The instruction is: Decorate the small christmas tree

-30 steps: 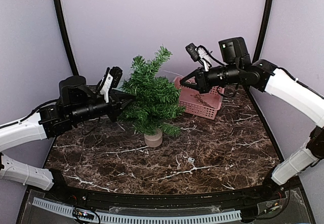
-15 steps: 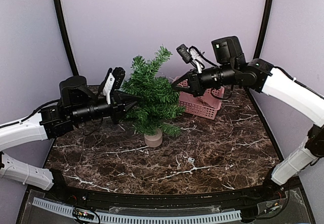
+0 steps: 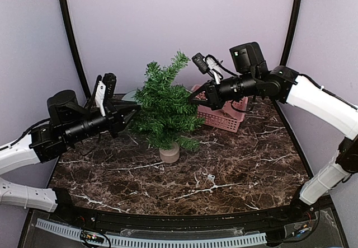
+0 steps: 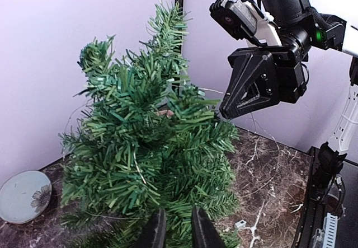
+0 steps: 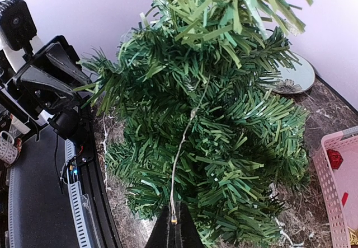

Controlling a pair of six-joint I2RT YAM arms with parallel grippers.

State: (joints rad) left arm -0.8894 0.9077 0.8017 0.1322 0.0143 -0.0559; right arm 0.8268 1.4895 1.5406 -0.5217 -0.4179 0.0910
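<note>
The small christmas tree [image 3: 165, 102] is set upright near the middle of the worktop [image 3: 240, 164], a dark brown slab with a marbled pattern of white veins. The tree is made of stiff, flat, bristly green needles bunched along drooping branches, and it is carried on a short tan cylindrical base [image 3: 169, 154]. Its tip is bent slightly to one side.

The left hand [image 3: 133, 110] is held level at the tree's left flank, close to the outer needles. In its wrist view, its black fingers [image 4: 158, 231] are seen slightly spread, with green needles showing in the narrow gap; whether anything is touched cannot be told.

The right hand [image 3: 194, 97], black and wedge-shaped, is held at the tree's upper right side. Its fingertips are pressed together on a hair-thin pale wire [image 5: 182, 141], which is draped up over the branches, with a tiny bead-like bulb just above the tips.

Behind and to the right of the tree, a pink plastic basket [image 3: 224, 116] with a perforated lattice wall is placed on the worktop, and a small red object [image 5: 334, 158] is seen inside it. A round pale plate [image 4: 22, 195] with a flower motif lies flat behind the tree on the left.
</note>
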